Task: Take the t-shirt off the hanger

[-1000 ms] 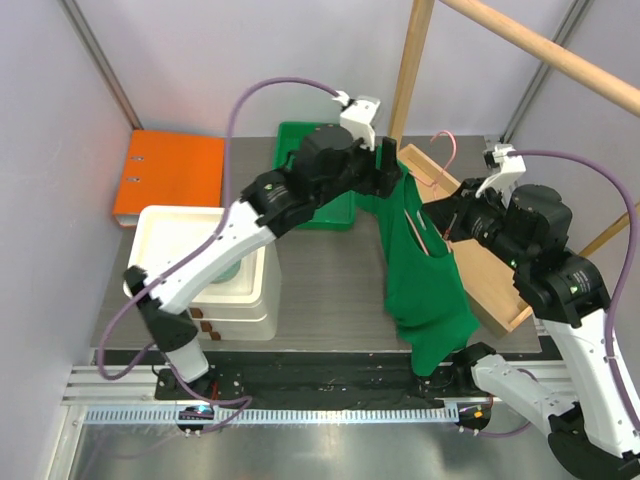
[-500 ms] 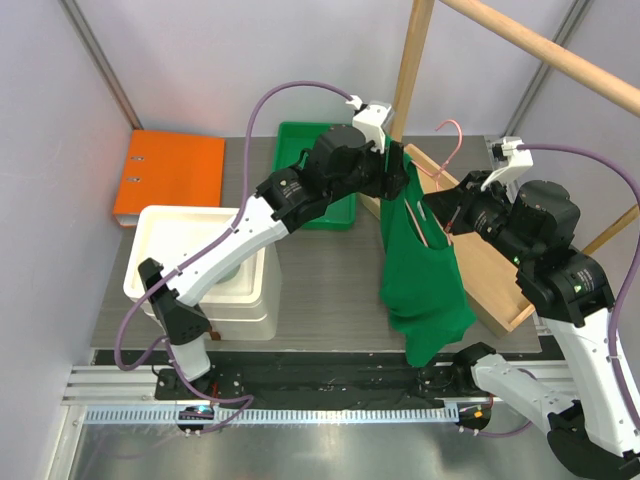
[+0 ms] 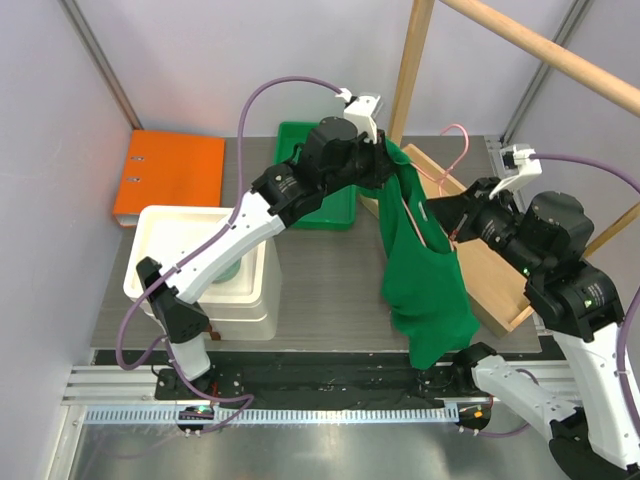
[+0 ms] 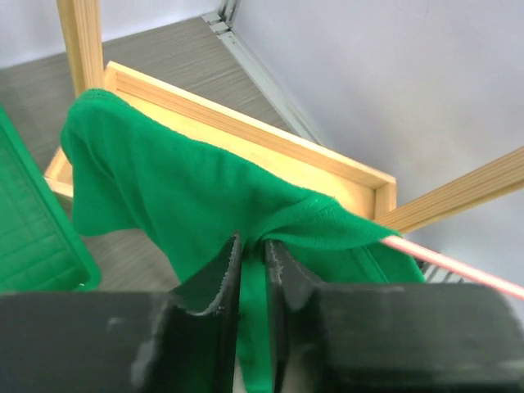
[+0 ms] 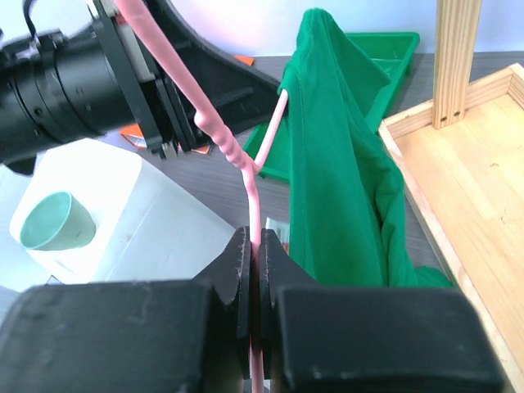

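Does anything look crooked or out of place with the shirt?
The dark-green cloth t-shirt hangs lopsided: a fold near its top is pinched in the left gripper, the rest droops from the thin pink wire hanger, which the right gripper holds tilted.

Table (image 3: 330,270): binder (image 3: 170,175), tray (image 3: 295,145), bin (image 3: 240,300), maybe crate (image 3: 490,290).

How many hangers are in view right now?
1: the pink hanger, clamped in the right gripper, its arm running into the t-shirt. The cloth could hide another.
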`<action>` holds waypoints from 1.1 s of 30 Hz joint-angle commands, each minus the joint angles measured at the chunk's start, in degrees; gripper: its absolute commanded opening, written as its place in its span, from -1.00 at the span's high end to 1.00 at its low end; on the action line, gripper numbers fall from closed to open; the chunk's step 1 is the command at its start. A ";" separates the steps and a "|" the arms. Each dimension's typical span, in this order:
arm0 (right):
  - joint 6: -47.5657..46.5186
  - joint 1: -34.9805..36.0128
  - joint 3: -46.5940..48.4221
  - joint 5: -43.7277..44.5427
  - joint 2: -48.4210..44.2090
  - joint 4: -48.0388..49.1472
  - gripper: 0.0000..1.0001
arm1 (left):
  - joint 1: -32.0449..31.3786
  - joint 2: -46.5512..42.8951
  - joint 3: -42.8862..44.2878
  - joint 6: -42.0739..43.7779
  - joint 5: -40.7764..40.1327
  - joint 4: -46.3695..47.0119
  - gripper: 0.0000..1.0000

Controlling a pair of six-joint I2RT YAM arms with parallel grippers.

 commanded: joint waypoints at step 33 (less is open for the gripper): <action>0.88 0.00 -11.10 -4.53 -18.39 0.80 0.98 | 12.68 12.74 10.09 -13.66 -4.17 3.87 1.00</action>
